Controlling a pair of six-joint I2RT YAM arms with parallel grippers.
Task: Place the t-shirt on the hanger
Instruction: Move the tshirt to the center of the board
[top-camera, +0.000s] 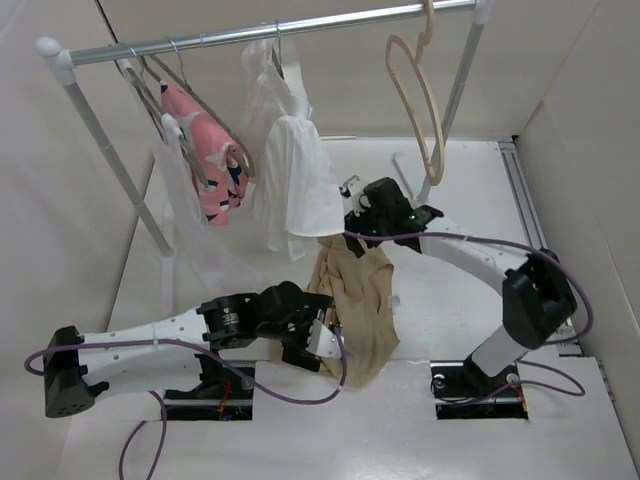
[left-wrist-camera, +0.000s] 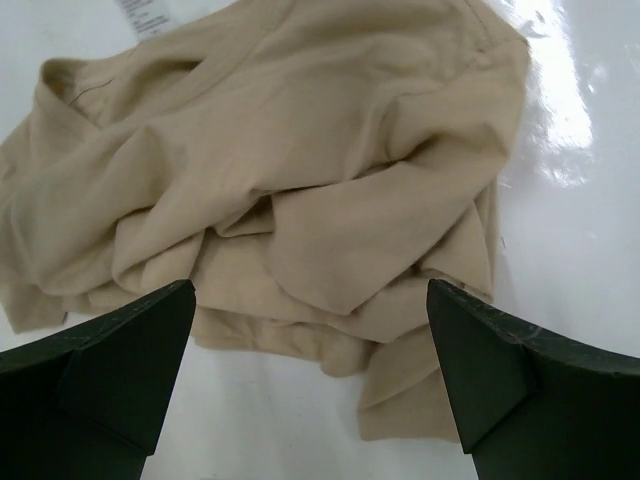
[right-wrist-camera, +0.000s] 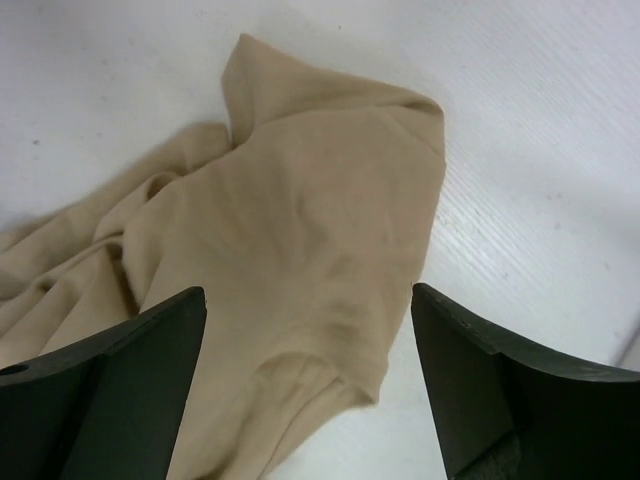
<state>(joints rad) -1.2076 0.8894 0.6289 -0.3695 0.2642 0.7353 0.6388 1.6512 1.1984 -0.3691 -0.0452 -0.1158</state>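
A metal clothes rail (top-camera: 250, 33) stands on the far part of the white table (top-camera: 440, 310), and a pink patterned garment (top-camera: 210, 160) hangs on it just beside a white garment (top-camera: 290, 175).

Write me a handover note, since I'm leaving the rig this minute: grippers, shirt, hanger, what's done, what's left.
Left gripper: open, holding nothing, over the near end of the t-shirt.
Right gripper: open, holding nothing, over its far end.
T-shirt: crumpled on the table between the arms.
Hanger: bare, hooked on the rail.
Done: nothing visible.
Left: grasp the shirt and dress the hanger.
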